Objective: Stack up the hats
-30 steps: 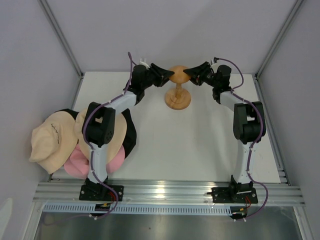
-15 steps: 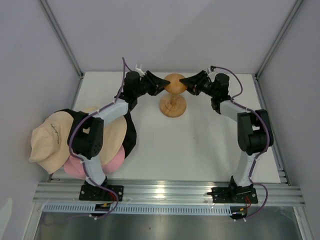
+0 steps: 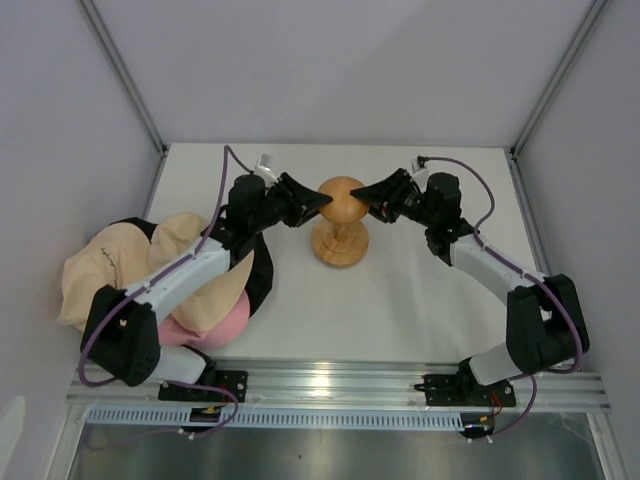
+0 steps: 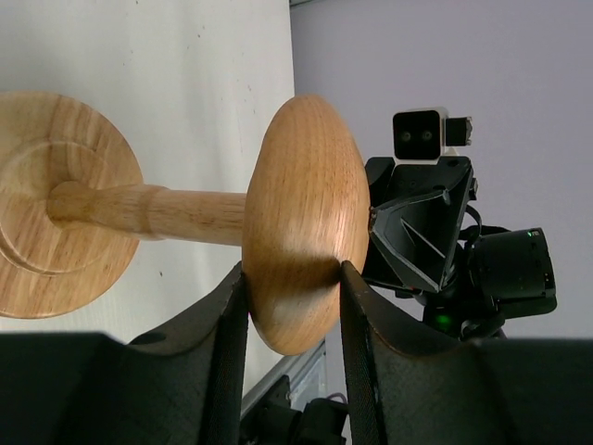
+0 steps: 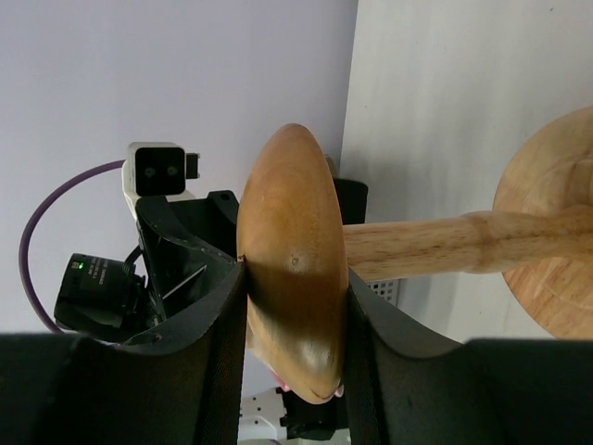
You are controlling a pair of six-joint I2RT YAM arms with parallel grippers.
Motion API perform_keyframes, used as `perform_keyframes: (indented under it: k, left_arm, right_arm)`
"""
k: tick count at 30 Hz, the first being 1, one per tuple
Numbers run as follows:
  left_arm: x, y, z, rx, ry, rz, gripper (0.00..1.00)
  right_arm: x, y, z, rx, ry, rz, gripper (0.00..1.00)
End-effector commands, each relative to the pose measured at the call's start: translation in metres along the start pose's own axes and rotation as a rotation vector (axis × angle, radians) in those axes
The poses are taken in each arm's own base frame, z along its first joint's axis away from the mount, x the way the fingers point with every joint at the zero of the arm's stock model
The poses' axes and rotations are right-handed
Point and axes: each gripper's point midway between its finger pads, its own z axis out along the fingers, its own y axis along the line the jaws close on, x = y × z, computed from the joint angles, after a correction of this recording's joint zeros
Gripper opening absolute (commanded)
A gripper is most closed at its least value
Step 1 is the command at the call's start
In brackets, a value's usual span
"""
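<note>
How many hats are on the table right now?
4, piled at the left edge: a cream hat farthest left, a second cream hat beside it, a black hat beneath that, a pink hat nearest. The left arm covers part; more may be hidden.

wooden stand [image 3: 341, 205] moved nearer and slightly left, right arm [image 3: 490, 262] drawn back, left arm [image 3: 185, 270] lowered across hats [image 3: 95, 280]

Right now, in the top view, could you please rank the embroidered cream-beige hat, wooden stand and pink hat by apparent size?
1. embroidered cream-beige hat.
2. wooden stand and pink hat show about alike; the pink hat is mostly covered, so I won't rank them.
</note>
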Motion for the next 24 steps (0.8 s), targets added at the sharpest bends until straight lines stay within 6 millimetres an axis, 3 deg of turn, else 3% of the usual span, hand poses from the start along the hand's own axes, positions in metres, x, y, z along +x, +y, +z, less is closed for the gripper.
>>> perform_keyframes:
  k: [1,3,6,11,17,20,24]
  left_arm:
    - [0.039,-0.025,-0.027,0.075,0.043,0.105,0.16]
    - [0.049,-0.026,-0.036,0.093,0.064,0.098,0.16]
    - [0.067,-0.013,-0.053,0.076,0.088,0.095,0.16]
    - [0.087,-0.010,-0.074,0.058,0.084,0.095,0.16]
    - [0.104,-0.012,-0.085,0.032,0.104,0.083,0.15]
    - [0.112,-0.004,-0.087,-0.009,0.128,0.075,0.15]
    - [0.115,0.011,-0.088,-0.065,0.136,0.069,0.16]
  right_arm:
    - [0.052,0.025,-0.012,-0.038,0.079,-0.139,0.19]
    - [0.068,0.011,-0.020,-0.002,0.100,-0.122,0.19]
    - [0.082,0.010,-0.035,0.008,0.098,-0.105,0.19]
    - [0.106,-0.003,-0.059,0.072,0.077,-0.115,0.18]
    - [0.123,-0.009,-0.069,0.116,0.089,-0.084,0.15]
    - [0.131,-0.015,-0.071,0.158,0.098,-0.079,0.14]
    - [0.139,-0.028,-0.073,0.197,0.107,-0.061,0.25]
